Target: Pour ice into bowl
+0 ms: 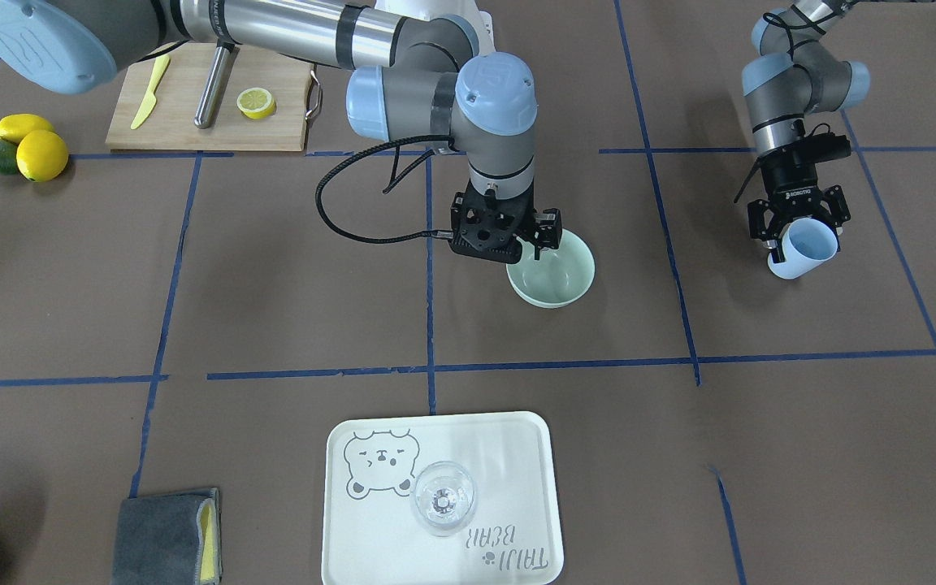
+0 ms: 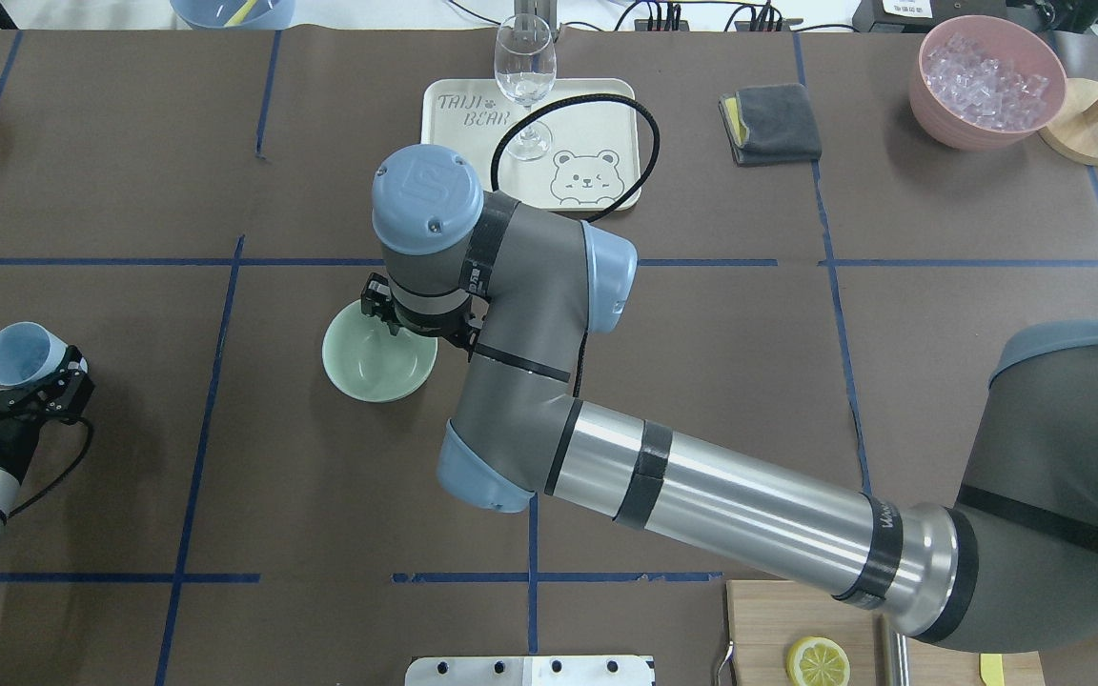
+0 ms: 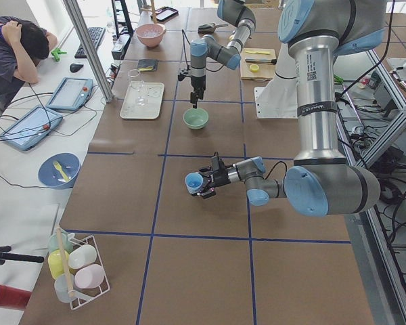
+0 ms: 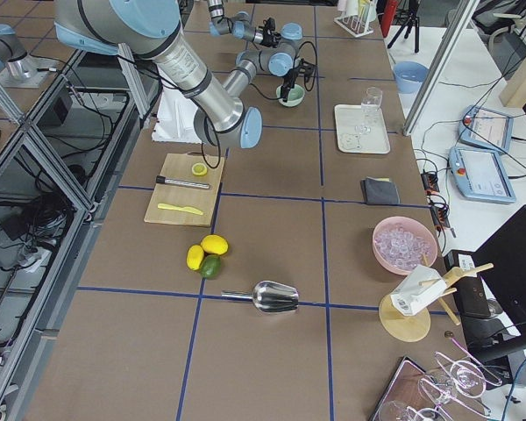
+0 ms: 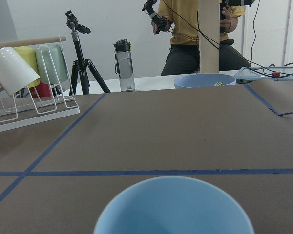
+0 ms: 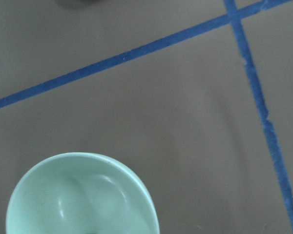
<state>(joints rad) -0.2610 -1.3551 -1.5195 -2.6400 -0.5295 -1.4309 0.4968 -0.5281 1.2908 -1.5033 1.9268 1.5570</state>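
Observation:
The pale mint-green bowl [image 1: 557, 284] stands on the table near the middle and looks empty; it also shows in the overhead view [image 2: 368, 367] and the right wrist view [image 6: 78, 195]. My right gripper [image 1: 537, 244] hangs at the bowl's rim on the robot's side, one finger over the inside. I cannot tell whether it pinches the rim. My left gripper [image 1: 799, 242] is open around a light blue cup [image 1: 803, 253], tilted, above the table far from the bowl [image 2: 20, 351]. No ice shows in the cup or the bowl.
A pink container [image 2: 983, 124] of clear cubes stands at the far right corner. A cream tray [image 2: 444, 124] with a clear glass [image 2: 524, 71] lies beyond the bowl, with a grey cloth [image 2: 770, 124] beside it. A cutting board [image 1: 208, 122] and lemons [image 1: 33, 146] lie near the robot's right.

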